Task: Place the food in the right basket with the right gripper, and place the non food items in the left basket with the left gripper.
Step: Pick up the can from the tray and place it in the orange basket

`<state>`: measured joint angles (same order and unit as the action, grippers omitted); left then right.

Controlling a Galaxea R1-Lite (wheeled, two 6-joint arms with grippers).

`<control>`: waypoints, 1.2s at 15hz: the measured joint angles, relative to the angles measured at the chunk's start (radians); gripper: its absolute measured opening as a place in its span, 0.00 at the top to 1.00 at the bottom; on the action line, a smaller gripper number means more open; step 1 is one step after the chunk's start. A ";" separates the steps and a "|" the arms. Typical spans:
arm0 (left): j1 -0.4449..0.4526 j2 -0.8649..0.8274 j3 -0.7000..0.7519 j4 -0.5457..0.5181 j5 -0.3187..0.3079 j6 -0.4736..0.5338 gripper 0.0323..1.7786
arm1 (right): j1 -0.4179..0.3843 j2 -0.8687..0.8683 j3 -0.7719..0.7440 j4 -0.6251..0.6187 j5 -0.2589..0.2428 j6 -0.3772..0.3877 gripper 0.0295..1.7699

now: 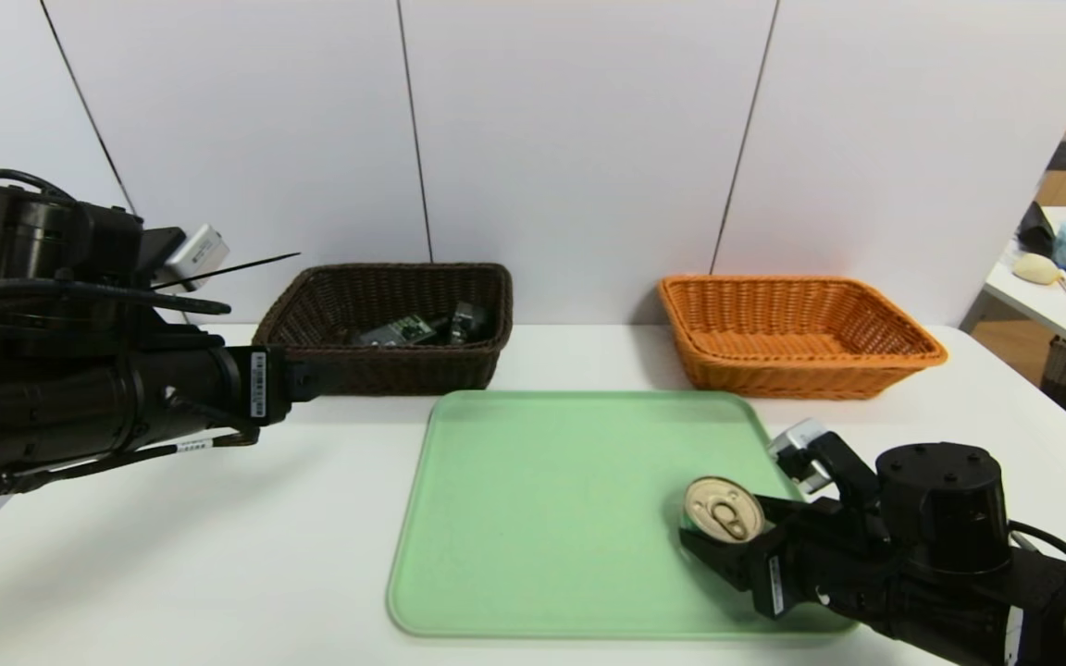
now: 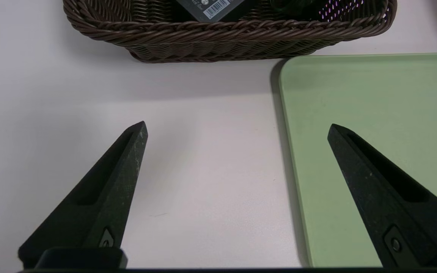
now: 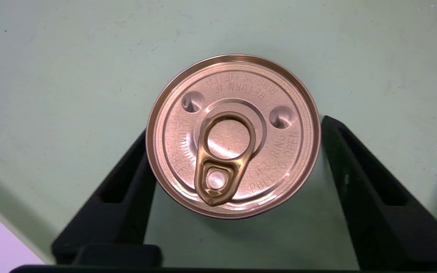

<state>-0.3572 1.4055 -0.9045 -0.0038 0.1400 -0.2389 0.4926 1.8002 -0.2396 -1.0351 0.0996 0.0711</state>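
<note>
The tin can [image 3: 233, 136] stands upright on the green tray [image 1: 542, 481], right between the two fingers of the right gripper [image 1: 727, 541]. The fingers flank it on either side; one finger [image 3: 127, 189] looks to touch the can's wall under the rim, the other sits just beside it with a sliver of tray showing, so the grip is partly spread, not pinching. The orange-tan basket [image 1: 801, 356] lies well beyond the gripper.

The left gripper [image 2: 237, 129] hovers over the table short of the dark brown basket [image 2: 226, 36], fingers spread wide, holding nothing.

Black arms [image 1: 107, 398], white barcode stickers [image 1: 258, 383], looping black cables, pointed matte fingers [image 2: 116, 189].
</note>
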 joint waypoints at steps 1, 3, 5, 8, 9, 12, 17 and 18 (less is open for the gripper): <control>0.000 0.000 0.000 0.000 0.000 0.000 0.05 | 0.000 0.000 0.000 0.001 0.000 0.001 0.33; 0.000 0.000 0.000 0.001 0.000 0.000 0.05 | 0.000 0.001 0.000 0.001 -0.001 0.001 0.43; 0.000 0.000 0.000 0.001 0.000 0.001 0.05 | 0.000 0.002 0.000 0.000 -0.001 0.001 0.44; 0.000 0.001 0.000 0.001 0.000 0.001 0.05 | 0.000 0.004 -0.001 0.000 0.000 0.001 0.45; 0.000 0.004 0.001 0.000 0.000 0.000 0.05 | 0.000 0.004 -0.004 0.000 0.000 0.001 0.45; 0.000 0.012 0.001 -0.001 0.000 0.000 0.05 | 0.006 -0.008 -0.024 0.008 -0.003 0.000 0.45; 0.000 0.027 0.001 -0.002 -0.003 0.000 0.05 | 0.030 -0.074 -0.083 0.010 -0.085 -0.035 0.45; 0.000 0.031 0.001 -0.003 -0.010 0.000 0.05 | 0.032 -0.087 -0.093 0.010 -0.090 -0.037 0.45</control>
<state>-0.3574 1.4370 -0.9030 -0.0066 0.1302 -0.2389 0.5243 1.7136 -0.3323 -1.0251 0.0100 0.0336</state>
